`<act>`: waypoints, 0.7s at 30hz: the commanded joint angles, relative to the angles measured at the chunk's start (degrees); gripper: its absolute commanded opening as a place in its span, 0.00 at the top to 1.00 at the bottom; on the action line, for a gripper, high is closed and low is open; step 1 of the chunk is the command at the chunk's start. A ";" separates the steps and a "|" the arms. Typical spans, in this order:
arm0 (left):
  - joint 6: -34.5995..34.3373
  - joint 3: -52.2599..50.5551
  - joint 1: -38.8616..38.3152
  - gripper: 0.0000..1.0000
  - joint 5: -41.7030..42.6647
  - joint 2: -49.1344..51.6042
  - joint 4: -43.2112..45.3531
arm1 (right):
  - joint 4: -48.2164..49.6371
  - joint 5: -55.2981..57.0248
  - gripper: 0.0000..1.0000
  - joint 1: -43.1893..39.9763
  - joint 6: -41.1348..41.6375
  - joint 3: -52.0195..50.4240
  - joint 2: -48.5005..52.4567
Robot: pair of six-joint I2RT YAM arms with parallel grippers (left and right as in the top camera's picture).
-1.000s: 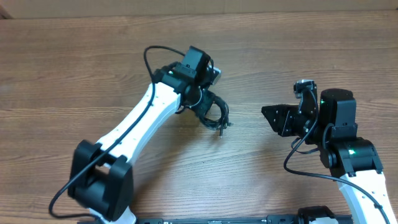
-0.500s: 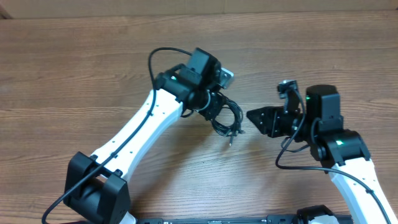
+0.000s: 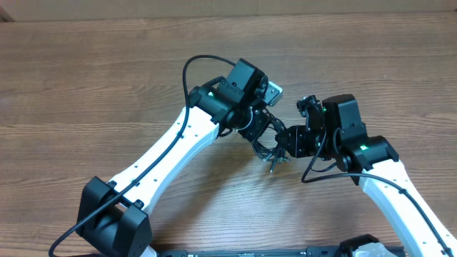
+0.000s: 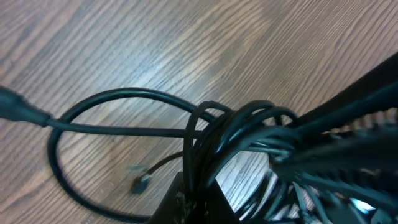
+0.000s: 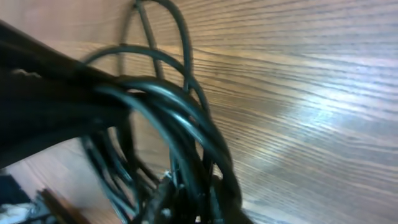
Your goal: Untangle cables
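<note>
Two white-and-black arms over a wood-grain table (image 3: 86, 78), meeting just right of its middle. Stretched from the lower left edge up and across: the left arm (image 3: 168, 150). Bent in from the lower right toward the same spot: the right arm (image 3: 400, 196). Nearly nose to nose in the overhead view, the left gripper (image 3: 258, 128) and the right gripper (image 3: 289, 139), with the cables (image 3: 268, 148) bunched between and just under them. Closed on that bunch, the left gripper, with the loops hanging from it as one dark knot. Pressed right up against the same knot, the right gripper, but with jaws lost in black on black, nearly shut and still closing, and impossible to say whether gripping anything. Up close from the left wrist, several strands of the cables (image 4: 205, 134) crossing in a tight cluster, plus one wide loop swinging out to the left above the wood. From the right wrist, blurred cords (image 5: 168, 106) arching across the view, too near to count. Smallest of all: a thin plug end (image 3: 273, 170) poking down out of the knot toward the table, and another small plug (image 4: 140, 183) inside the wide loop.
</note>
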 commanded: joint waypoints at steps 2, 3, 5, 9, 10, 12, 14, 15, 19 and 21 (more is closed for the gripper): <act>0.92 2.78 -0.20 0.96 -0.87 -2.27 -1.03 | -2.21 8.39 0.96 0.44 0.28 1.40 0.46; 0.94 2.78 -0.20 0.96 -1.38 -2.27 -1.49 | -3.04 11.21 0.96 0.44 1.44 1.40 0.46; 0.94 2.80 -0.20 0.96 -2.95 -2.27 -2.45 | -4.61 17.18 0.96 0.44 4.68 1.40 0.46; 0.90 2.86 -0.02 0.96 -10.73 -2.60 -4.26 | -10.54 32.63 0.96 0.44 15.10 1.40 0.46; 0.87 2.86 0.20 0.96 -12.28 -2.84 -4.39 | -12.44 36.46 0.96 0.44 18.53 1.40 0.46; 0.87 2.86 0.68 0.96 -15.08 -3.87 -4.33 | -15.82 42.03 0.96 0.44 24.63 1.40 0.46; 0.68 2.86 1.42 0.96 -16.61 -5.31 -3.91 | -18.67 45.59 0.96 0.44 29.51 1.40 0.46; 0.68 2.86 1.95 0.96 -16.70 -6.03 -3.63 | -19.54 46.34 0.96 0.44 30.86 1.40 0.46; 0.46 2.86 3.93 0.96 -16.44 -8.48 -2.56 | -20.15 46.01 0.88 0.44 33.07 1.40 0.46; 0.00 2.86 4.66 0.96 -16.31 -8.94 -2.43 | -19.32 43.58 0.88 0.44 33.00 1.40 0.46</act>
